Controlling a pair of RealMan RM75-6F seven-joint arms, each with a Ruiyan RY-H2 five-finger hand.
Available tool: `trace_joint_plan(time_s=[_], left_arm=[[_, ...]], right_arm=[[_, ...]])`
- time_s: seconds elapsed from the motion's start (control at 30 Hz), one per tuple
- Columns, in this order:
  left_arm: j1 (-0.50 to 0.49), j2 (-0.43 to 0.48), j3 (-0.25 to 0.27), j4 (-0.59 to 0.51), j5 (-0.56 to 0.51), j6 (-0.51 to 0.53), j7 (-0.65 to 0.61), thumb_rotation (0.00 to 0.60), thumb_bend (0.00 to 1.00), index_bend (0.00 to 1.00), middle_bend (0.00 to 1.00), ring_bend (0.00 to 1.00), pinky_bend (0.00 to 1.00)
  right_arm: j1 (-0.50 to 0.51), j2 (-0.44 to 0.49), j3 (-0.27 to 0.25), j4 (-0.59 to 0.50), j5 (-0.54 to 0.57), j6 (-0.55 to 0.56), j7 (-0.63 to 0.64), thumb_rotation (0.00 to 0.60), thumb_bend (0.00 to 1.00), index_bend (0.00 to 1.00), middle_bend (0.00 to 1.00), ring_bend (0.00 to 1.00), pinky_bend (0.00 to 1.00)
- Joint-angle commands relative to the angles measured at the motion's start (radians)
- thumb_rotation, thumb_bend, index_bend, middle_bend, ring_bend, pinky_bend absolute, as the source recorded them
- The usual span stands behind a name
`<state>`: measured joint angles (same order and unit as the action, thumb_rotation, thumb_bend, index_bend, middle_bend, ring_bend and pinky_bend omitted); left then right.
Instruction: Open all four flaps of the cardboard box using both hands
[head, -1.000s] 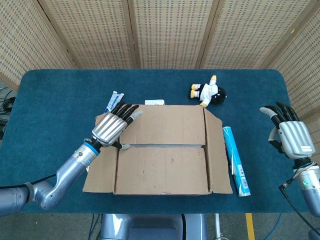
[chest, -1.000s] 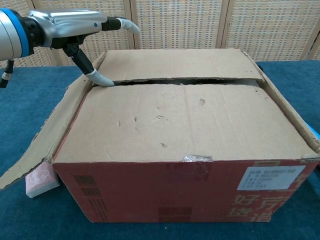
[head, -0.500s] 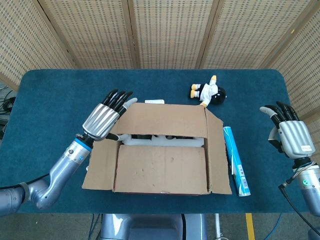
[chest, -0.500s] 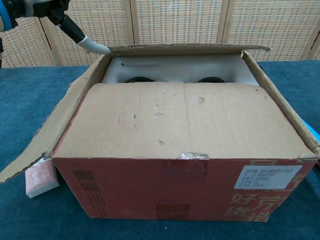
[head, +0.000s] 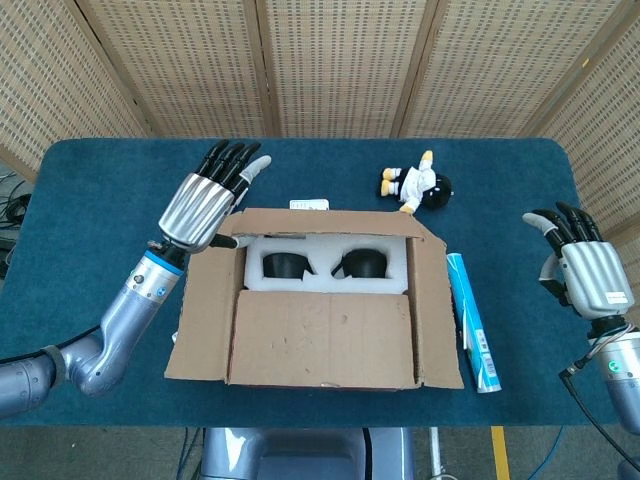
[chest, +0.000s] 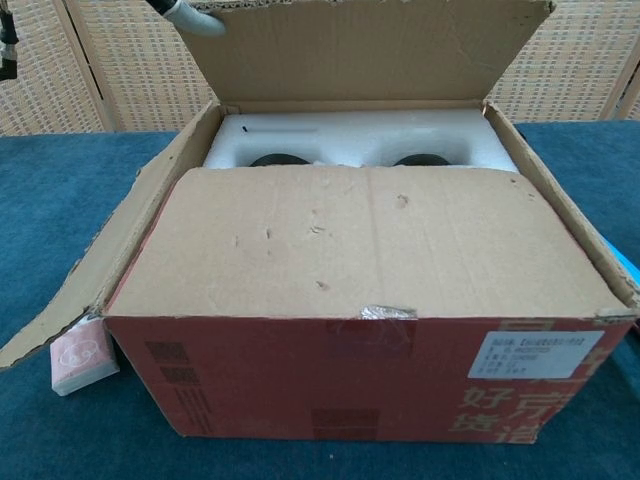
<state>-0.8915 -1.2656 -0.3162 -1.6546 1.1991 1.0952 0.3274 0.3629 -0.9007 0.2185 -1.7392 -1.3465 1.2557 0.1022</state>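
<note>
Cardboard box (head: 320, 310) sitting near the front edge of the blue table (head: 100, 200), roughly centred. Far flap (chest: 380, 50) raised upright, side flaps splayed outward, near flap (chest: 360, 240) lying flat over the front half. White foam insert (head: 325, 265) with two dark round items exposed behind it.

Left hand (head: 205, 200) spread, holding nothing, fingertips against the far flap's left corner. Right hand (head: 580, 265) released, fingers apart, well off toward the table's right edge, touching nothing.

Likely thin, light corrugated board: stiff across the panel, hinging easily at the crease, prone to springing back. Best purchase judged to be under the near flap's free edge, by the foam, lifting toward the front.

Compared with half a second ago: far flap swung from half-lifted to upright, left hand moved farther back, right hand unmoved.
</note>
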Motion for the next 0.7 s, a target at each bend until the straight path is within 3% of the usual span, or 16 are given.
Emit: trace_joint_plan(time_s=[0.03, 0.37, 0.7], left_arm=[[-0.019, -0.016, -0.022, 0.032, -0.013, -0.001, 0.005, 0.486, 0.18, 0.02, 0.00, 0.00, 0.00], [-0.091, -0.089, -0.069, 0.183, -0.045, -0.017, 0.016, 0.486, 0.18, 0.01, 0.00, 0.00, 0.00], [-0.156, -0.145, -0.079, 0.314, -0.122, -0.088, 0.073, 0.487, 0.18, 0.00, 0.00, 0.00, 0.00]], right_arm=[[-0.002, 0.001, 0.000, 0.000, 0.000, 0.002, 0.001, 0.600, 1.00, 0.17, 0.16, 0.00, 0.06], [-0.013, 0.011, 0.000, -0.001, 0.000, 0.012, 0.009, 0.600, 1.00, 0.17, 0.16, 0.00, 0.06], [-0.021, 0.019, -0.001, -0.003, 0.000, 0.016, 0.014, 0.600, 1.00, 0.17, 0.16, 0.00, 0.06]])
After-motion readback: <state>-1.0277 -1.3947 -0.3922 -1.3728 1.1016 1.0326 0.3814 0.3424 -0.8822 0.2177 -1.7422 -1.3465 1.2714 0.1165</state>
